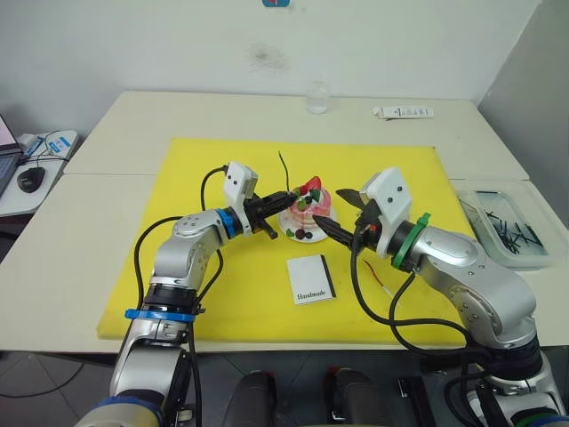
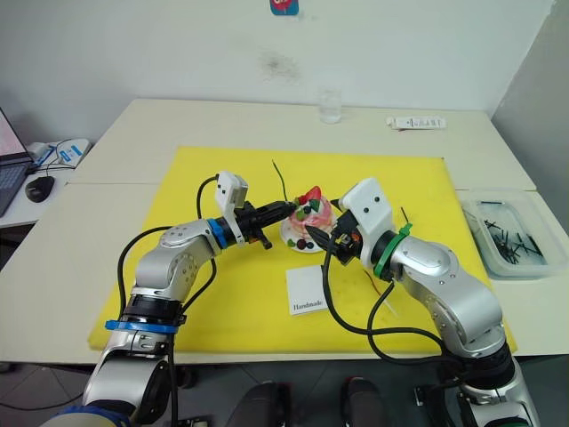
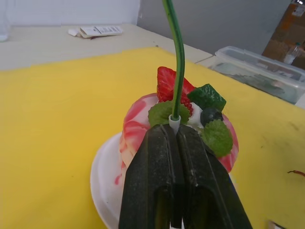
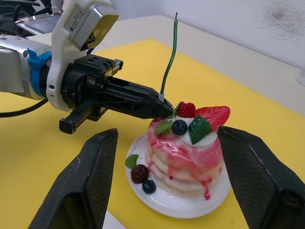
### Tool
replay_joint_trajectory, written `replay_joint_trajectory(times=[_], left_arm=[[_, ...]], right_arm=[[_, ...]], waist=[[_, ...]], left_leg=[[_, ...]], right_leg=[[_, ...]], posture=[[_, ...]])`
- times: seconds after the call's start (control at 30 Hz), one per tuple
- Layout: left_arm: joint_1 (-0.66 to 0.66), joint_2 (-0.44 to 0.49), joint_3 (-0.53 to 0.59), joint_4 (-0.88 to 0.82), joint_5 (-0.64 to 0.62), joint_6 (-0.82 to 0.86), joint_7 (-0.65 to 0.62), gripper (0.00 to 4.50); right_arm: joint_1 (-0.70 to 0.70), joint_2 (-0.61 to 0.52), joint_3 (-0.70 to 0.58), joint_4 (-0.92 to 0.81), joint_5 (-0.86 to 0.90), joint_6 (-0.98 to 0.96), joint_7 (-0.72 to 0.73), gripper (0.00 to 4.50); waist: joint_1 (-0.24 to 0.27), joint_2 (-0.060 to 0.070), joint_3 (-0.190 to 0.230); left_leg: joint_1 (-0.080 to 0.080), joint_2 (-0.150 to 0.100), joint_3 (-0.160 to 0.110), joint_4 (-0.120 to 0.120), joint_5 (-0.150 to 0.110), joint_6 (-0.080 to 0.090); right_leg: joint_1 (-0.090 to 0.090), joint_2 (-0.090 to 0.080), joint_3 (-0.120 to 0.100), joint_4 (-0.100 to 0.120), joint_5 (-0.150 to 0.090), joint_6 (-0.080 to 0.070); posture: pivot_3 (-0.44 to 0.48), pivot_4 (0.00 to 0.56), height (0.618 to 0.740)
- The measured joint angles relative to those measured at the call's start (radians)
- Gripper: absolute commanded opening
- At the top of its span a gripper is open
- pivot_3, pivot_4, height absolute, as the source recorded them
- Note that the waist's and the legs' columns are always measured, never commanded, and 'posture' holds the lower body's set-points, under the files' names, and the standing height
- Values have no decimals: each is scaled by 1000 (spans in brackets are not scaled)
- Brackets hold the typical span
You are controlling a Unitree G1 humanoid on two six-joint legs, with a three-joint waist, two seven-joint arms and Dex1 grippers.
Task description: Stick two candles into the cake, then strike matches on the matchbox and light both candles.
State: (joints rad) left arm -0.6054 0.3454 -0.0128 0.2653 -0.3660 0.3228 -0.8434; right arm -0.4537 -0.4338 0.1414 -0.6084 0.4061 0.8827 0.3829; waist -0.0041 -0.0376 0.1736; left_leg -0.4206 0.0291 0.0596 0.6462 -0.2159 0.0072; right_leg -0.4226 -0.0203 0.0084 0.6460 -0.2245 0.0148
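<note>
- Left gripper (image 4: 159, 106), two black fingers, jaws pressed together on the white base sleeve of the thin wavy green candle (image 4: 169, 57); candle rises upright from the fingertips, which sit right at the top edge of the cake.
- Judgement: the low grip at the base gives control of the tip for pushing it down into the topping; candle base looks just at the cream, cannot tell if it is in yet.
- Right gripper (image 4: 167, 183), jaws spread wide, holding nothing; small round pink-and-white layered cake (image 4: 183, 152) sits between and just ahead of its two fingers, not touching either.
- Judgement: right jaws bracket the cake, likely to steady it or its small white plate (image 4: 176, 202) while the candle goes in.
- Plate holds the cake plus loose dark berries and a green leaf on its rim, nearest the right gripper's fingers; strawberry, berries and green leaves are on top of the cake.
- Thin dark red candle (image 1: 380, 283) lies flat on the yellow mat (image 1: 213, 178), on the near side of the right jaws, under that arm; not yet planted.
- Flat white rectangular matchbox printed "Handmade" (image 1: 311, 278) lies on the mat, on the near side of both jaws, untouched.
- Clear plastic tray (image 1: 533, 200) off the mat, well apart from the right jaws, holds short dark matches (image 1: 508, 229), loose in a scatter.
- Clear glass (image 1: 317, 98) on the table far beyond the cake, contents cannot tell.
</note>
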Motion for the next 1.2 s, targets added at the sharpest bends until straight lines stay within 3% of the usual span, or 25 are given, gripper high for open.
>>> replay_joint_trajectory(times=[0.33,0.57,0.9,1.2], left_arm=[[14,-18,0,1,18,-54,7,0],[15,-18,2,1,20,-51,24,2080],[15,-9,4,-6,18,-36,25,2080],[81,54,22,-150,5,49,24,2080]], right_arm=[[2,-2,0,1,-11,-2,8,3433],[2,-2,1,2,-30,-3,10,3482],[2,0,1,2,-31,-3,10,3482],[54,-39,-16,3,-29,-3,38,3482]], waist=[[0,0,0],[0,0,0],[0,0,0],[-1,0,0]], left_leg=[[0,0,0,0,0,0],[0,0,0,0,0,0],[0,0,0,0,0,0],[0,0,0,0,0,0]], right_leg=[[0,0,0,0,0,0],[0,0,0,0,0,0],[0,0,-1,0,0,0],[0,0,0,0,0,0]], posture=[[0,150,740],[0,150,740],[0,150,740],[0,150,740]])
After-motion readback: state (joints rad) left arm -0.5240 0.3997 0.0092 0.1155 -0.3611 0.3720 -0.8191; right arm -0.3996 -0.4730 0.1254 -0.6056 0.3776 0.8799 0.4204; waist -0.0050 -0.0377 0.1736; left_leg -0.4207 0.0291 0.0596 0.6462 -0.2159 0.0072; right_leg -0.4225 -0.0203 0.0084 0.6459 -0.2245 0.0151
